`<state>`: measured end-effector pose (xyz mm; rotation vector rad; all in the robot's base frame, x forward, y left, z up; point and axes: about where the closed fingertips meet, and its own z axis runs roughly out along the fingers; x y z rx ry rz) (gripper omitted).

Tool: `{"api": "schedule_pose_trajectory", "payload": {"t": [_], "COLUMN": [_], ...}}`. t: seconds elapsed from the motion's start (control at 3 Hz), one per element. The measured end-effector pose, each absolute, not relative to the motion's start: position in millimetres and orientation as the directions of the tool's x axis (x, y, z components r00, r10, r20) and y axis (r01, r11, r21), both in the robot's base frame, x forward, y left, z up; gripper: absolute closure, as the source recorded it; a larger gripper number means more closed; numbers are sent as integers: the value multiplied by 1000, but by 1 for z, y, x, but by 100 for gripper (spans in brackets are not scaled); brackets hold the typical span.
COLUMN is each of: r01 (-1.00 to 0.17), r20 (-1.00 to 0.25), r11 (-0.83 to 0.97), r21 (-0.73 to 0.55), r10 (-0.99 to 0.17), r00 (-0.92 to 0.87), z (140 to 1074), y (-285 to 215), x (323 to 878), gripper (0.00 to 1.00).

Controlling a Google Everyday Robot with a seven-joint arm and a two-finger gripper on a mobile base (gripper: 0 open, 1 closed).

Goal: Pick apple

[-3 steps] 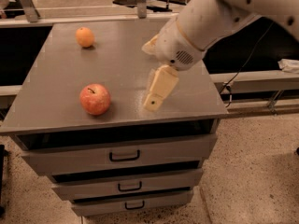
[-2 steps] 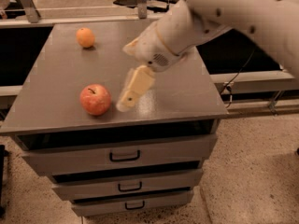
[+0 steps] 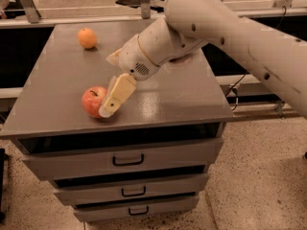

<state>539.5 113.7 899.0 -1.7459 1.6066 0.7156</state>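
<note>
A white robot arm (image 3: 216, 28) is reaching down from the upper right over a grey drawer cabinet (image 3: 163, 95), and its tan gripper (image 3: 109, 105) is pressing in at the right side of the apple (image 3: 92, 100), touching it or just beside it. The apple, red-pink with a short dark stem, is sitting near the front left edge of the cabinet top. A smaller orange fruit (image 3: 87, 38) is lying well apart at the back left. The gripper is fully open, and it is not holding anything. The apple is likely firm, smooth and moderately heavy; being round, it is liable to roll or slip, so the safest hold is probably across its widest middle, on opposite sides, with steady pressure that is not bruising the skin. Compared with a second ago, the gripper is now much farther left and lower, having crossed from the middle of the top to the apple, while both fruits are staying where they were.
</note>
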Motion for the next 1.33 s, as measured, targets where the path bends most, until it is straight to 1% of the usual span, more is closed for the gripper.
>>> {"api": "schedule_pose_trajectory", "payload": {"t": [0.33, 0.67, 1.33], "r01": [-997, -997, -997], "r20": [-784, -794, -803], "r11": [-62, -83, -83], "r21": [-41, -2, 7], "r10": [-617, -606, -595], "r00": [71, 53, 44], "z": [878, 861, 856], "y": [134, 147, 148], "x": [537, 534, 534], "gripper": [0, 25, 69]}}
